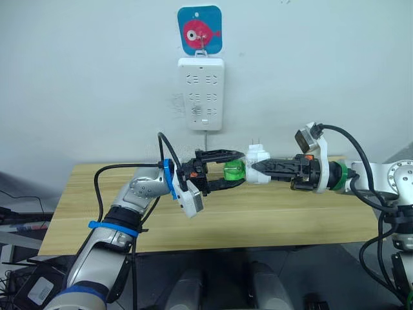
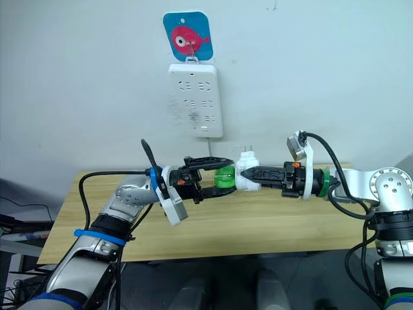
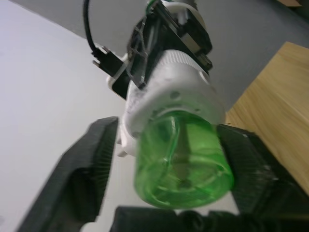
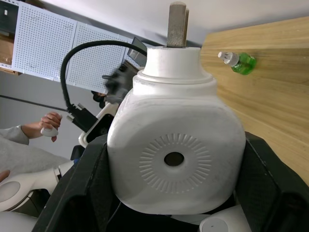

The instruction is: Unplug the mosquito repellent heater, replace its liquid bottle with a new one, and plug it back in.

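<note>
The heater (image 1: pixel 258 157) hangs unplugged above the table (image 1: pixel 277 219), pinched by the right gripper (image 1: pixel 255 167). Its green bottle (image 1: pixel 233 172) sits between the left gripper's (image 1: pixel 236 169) spread fingers, seemingly not yet squeezed. Light, smooth plastic: grip the bottle's sides firmly. A spare bottle (image 4: pixel 237 62) lies on the table.

At centre frame the left hand (image 1: pixel 227 172) and right hand (image 1: pixel 257 166) meet nose to nose over the light wooden desk (image 1: pixel 303 219), blocking passage there with the small white round plastic heater (image 1: pixel 258 157) and its green translucent bottle (image 1: pixel 233 172). Above, the white multi-socket wall strip (image 1: pixel 201 94) stands unobstructed. A spare green bottle (image 4: pixel 238 62) lies apart on bare desk.
</note>
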Controlling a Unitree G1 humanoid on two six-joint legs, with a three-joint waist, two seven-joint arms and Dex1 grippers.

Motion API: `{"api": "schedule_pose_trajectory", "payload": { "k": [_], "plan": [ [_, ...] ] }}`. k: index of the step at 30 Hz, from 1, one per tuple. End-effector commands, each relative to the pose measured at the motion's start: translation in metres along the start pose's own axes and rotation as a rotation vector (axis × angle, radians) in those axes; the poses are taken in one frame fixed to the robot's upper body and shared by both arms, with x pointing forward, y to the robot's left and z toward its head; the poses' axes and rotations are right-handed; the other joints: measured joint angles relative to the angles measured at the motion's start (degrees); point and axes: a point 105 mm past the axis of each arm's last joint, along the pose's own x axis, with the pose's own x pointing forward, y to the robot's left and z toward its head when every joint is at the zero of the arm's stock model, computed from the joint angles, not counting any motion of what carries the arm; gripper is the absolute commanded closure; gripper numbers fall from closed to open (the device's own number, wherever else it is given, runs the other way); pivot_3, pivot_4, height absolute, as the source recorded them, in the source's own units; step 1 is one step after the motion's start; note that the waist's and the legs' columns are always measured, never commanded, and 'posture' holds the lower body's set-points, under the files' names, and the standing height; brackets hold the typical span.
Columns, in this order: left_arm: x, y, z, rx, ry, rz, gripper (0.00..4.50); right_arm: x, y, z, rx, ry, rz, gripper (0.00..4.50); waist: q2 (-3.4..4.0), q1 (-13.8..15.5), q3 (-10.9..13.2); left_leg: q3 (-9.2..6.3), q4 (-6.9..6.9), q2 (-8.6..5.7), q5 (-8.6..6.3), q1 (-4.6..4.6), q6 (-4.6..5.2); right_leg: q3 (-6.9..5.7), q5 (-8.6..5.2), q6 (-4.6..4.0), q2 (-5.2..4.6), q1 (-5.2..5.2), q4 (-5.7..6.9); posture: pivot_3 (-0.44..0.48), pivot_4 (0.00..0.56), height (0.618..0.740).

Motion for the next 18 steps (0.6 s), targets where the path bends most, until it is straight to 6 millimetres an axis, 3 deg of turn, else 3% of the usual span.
{"api": "schedule_pose_trajectory", "payload": {
  "k": [1, 6, 9, 13, 18],
  "plan": [
    [-0.001, 0.009, 0.0, 0.027, -0.008, 0.021, 2.24, -0.003, 0.014, 0.005, -0.035, -0.022, 0.051, 1.53, 0.0, -0.1, 0.0, 0.0, 0.0, 0.0, 0.0, 0.0, 0.0, 0.0, 0.0, 0.0, 0.0, 0.0, 0.0, -0.135, 0.225, 0.74],
    [-0.002, 0.009, -0.001, 0.002, -0.006, 0.023, 2.24, -0.004, 0.014, 0.002, -0.035, -0.011, 0.051, 1.53, 0.0, -0.3, 0.0, 0.0, 0.0, 0.0, -0.01, 0.0, 0.02, 0.0, 0.0, 0.0, 0.0, 0.0, 0.0, -0.137, 0.229, 0.74],
    [0.006, 0.012, 0.005, -0.123, -0.042, 0.035, 2.24, -0.004, 0.015, 0.001, -0.039, 0.0, 0.047, 1.53, 0.0, -0.4, 0.0, -0.01, 0.0, 0.01, -0.02, 0.0, 0.04, 0.0, 0.0, 0.0, 0.0, 0.0, 0.0, -0.137, 0.231, 0.74],
    [0.014, 0.025, 0.02, -0.562, -0.098, -0.026, 2.24, -0.007, 0.016, -0.004, -0.05, 0.037, 0.039, 1.53, 0.01, -0.6, 0.0, -0.04, 0.0, 0.03, -0.03, -0.03, 0.05, 0.0, 0.0, 0.0, 0.0, -0.02, -0.02, -0.137, 0.235, 0.74],
    [0.001, 0.022, 0.028, -1.432, -0.043, -0.229, 2.24, -0.012, 0.018, -0.02, -0.108, 0.142, 0.016, 1.53, 0.05, -1.1, 0.0, -0.14, -0.03, 0.11, -0.05, -0.01, 0.08, -0.1, -0.01, 0.0, 0.07, 0.0, -0.04, -0.129, 0.238, 0.74]
  ]
}}
